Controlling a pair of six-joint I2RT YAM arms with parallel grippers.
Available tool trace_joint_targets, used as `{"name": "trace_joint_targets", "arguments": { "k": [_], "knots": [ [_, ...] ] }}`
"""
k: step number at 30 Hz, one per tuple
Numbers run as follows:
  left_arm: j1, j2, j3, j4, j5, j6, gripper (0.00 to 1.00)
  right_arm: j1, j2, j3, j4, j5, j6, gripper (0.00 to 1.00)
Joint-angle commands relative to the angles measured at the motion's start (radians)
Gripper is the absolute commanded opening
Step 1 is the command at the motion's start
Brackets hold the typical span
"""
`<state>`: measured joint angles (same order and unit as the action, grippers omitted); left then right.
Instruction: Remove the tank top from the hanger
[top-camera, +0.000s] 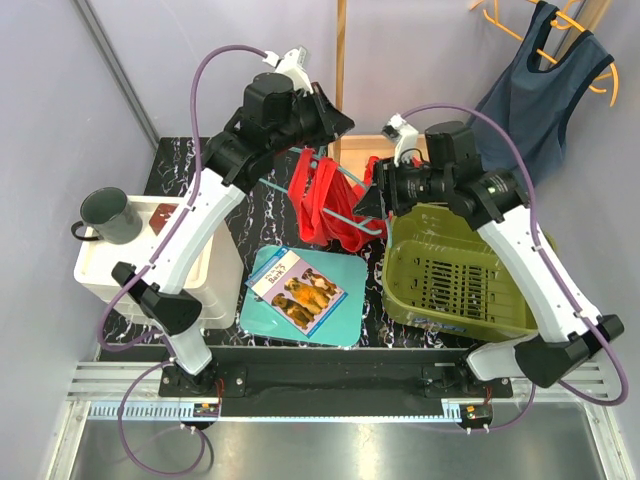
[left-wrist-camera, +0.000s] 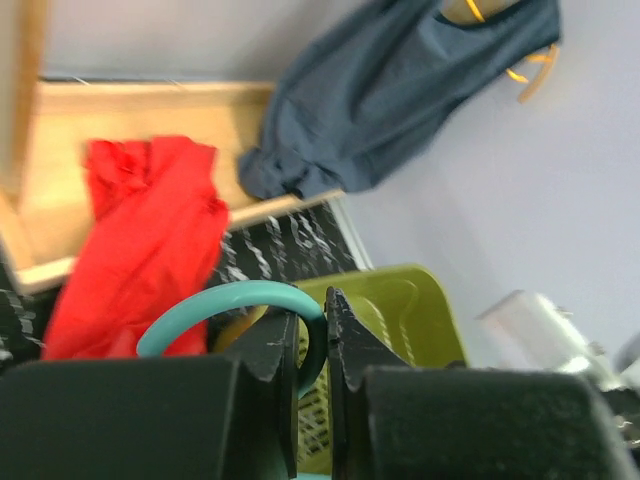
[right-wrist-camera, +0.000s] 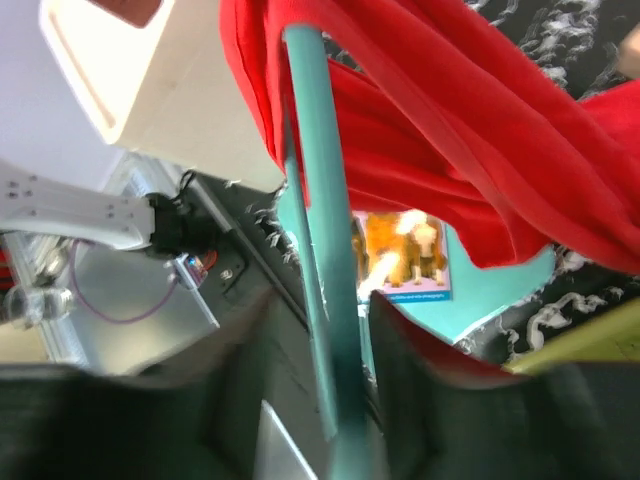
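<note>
A red tank top (top-camera: 322, 205) hangs on a teal hanger (top-camera: 275, 186) held in the air over the table's middle. My left gripper (top-camera: 340, 122) is shut on the hanger's hook (left-wrist-camera: 230, 298), seen in the left wrist view between the closed jaws (left-wrist-camera: 312, 330); the tank top (left-wrist-camera: 140, 240) droops below it. My right gripper (top-camera: 372, 198) is at the hanger's right end. In the right wrist view the teal bar (right-wrist-camera: 315, 200) runs between its close-set jaws (right-wrist-camera: 320, 380), and the red cloth (right-wrist-camera: 450, 130) lies over the bar and touches the right finger.
A green basket (top-camera: 450, 280) stands under the right arm. A dark blue top (top-camera: 545, 80) hangs on an orange hanger at the back right. A white bin (top-camera: 100, 275) with a mug (top-camera: 110, 215) is at the left. A book on a teal board (top-camera: 297, 288) lies in front.
</note>
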<state>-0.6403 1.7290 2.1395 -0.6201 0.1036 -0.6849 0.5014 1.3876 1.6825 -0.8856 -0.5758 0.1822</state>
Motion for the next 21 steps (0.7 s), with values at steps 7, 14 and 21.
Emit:
{"name": "trace_joint_targets", "arguments": {
  "k": [7, 14, 21],
  "knots": [
    [-0.082, -0.115, 0.008, 0.052, -0.381, 0.148, 0.0, 0.009, -0.073, 0.155, -0.061, 0.367, 0.276, 0.71],
    [-0.13, -0.152, -0.082, 0.152, -0.528, 0.166, 0.0, 0.078, 0.019, 0.287, -0.026, 0.326, 0.293, 0.67],
    [-0.144, -0.14, -0.098, 0.181, -0.574, 0.157, 0.0, 0.19, 0.079, 0.33, 0.02, 0.343, 0.269, 0.67]
  ]
}}
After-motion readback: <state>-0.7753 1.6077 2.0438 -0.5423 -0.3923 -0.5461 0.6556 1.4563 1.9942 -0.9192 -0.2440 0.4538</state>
